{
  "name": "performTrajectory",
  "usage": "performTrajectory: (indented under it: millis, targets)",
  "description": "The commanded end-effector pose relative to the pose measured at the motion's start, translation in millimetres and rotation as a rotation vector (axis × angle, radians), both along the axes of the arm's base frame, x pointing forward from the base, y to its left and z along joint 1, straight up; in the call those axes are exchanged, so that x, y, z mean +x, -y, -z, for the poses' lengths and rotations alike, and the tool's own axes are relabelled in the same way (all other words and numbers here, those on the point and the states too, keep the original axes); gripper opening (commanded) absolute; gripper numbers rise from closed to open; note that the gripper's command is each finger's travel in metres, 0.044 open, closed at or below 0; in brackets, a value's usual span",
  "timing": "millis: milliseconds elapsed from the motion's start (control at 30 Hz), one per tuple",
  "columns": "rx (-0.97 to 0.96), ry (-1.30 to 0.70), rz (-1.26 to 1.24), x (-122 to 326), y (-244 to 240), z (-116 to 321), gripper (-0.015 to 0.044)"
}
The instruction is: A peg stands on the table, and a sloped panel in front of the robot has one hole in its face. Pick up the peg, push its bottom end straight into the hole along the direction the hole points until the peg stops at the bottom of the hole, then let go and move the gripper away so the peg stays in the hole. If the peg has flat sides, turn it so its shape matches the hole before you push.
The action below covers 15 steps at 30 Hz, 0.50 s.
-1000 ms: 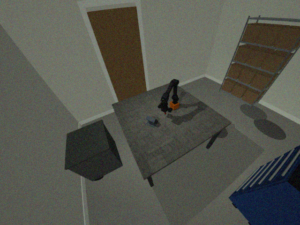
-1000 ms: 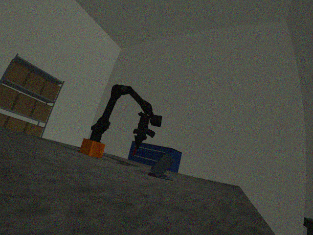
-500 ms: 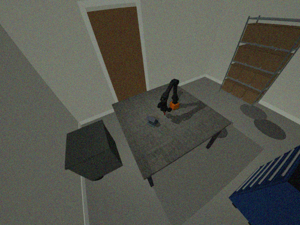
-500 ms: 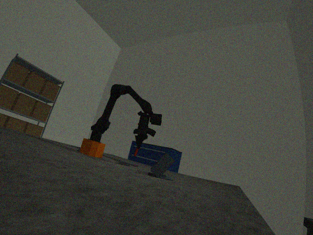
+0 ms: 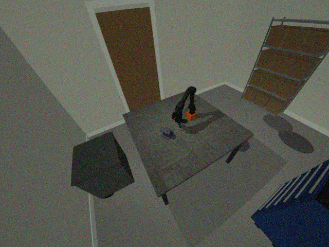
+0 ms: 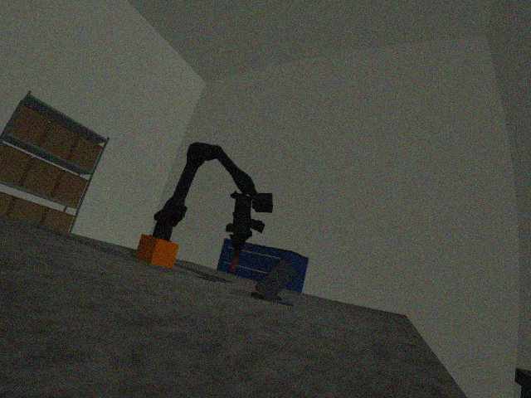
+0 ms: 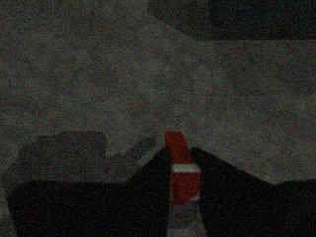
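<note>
Top view: one black jointed robot arm (image 5: 182, 103) (image 6: 183, 184) on one orange block base (image 5: 189, 117) (image 6: 163, 253) bends over a grey rectangular table (image 5: 201, 143) (image 6: 129, 325); one red peg (image 5: 179, 126) (image 6: 234, 263) (image 7: 184, 185) is near one grey sloped panel (image 5: 166, 130) (image 6: 274, 277)

Exterior view: the peg hangs below the fingers (image 6: 238, 248), above the table and apart from the panel

Wrist view: two dark fingers, nearly closed, grip the one peg, red with a pale band

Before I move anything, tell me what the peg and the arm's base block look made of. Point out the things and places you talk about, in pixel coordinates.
The red peg (image 5: 179, 126) (image 6: 234, 263) (image 7: 185, 186): possibly painted plastic or wood, judging by flat, even color. The orange block (image 5: 189, 116) (image 6: 163, 253): perhaps matte plastic, showing plain faces without glare.
</note>
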<state>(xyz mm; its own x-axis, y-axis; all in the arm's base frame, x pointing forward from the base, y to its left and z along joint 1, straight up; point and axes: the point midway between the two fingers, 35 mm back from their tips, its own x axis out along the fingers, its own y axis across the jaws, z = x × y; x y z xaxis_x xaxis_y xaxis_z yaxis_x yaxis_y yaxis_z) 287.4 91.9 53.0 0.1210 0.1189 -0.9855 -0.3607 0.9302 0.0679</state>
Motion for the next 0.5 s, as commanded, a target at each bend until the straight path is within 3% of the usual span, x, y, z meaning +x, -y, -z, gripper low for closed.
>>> performTrajectory:
  millis: [0,467]
  targets:
    - [0.026,0.025,0.003,4,1,3,0.0000]
    - [0.092,0.094,0.028,16,6,11,0.0000]
